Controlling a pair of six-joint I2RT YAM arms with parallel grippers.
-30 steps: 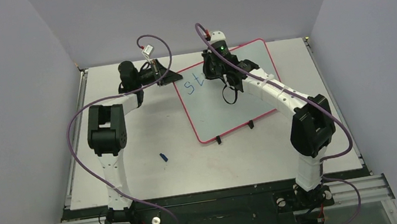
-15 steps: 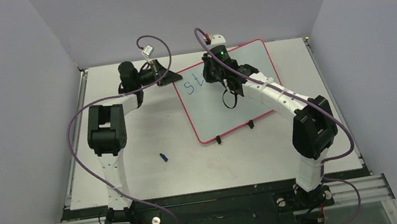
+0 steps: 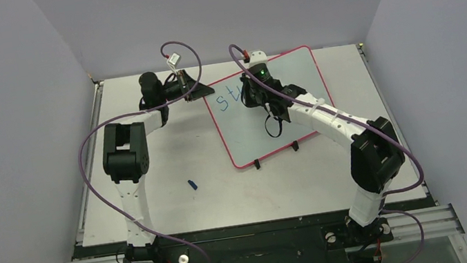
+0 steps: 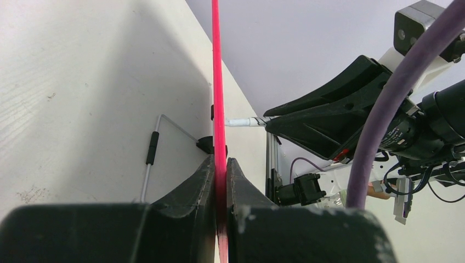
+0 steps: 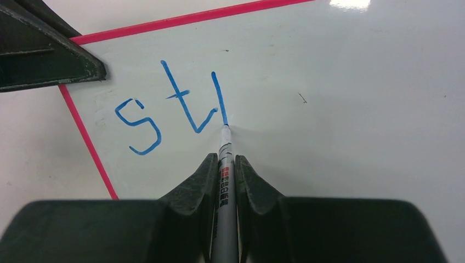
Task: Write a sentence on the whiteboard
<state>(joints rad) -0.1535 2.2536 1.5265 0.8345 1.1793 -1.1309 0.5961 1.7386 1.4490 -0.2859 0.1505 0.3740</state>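
Right pincer [image 5: 225, 160] closed on marker [image 5: 225, 143]; tip touching whiteboard [image 5: 340, 93] at foot of a stroke; sentence [image 5: 173, 107] reads "st" plus that stroke; left pincer [image 4: 219, 163] clamped on board's red rim; board on counter [image 3: 170, 148], far centre-right.

whiteboard [image 4: 216, 82] face: hidden, edge-on | marker [image 5: 225, 170] barrel: cut off below
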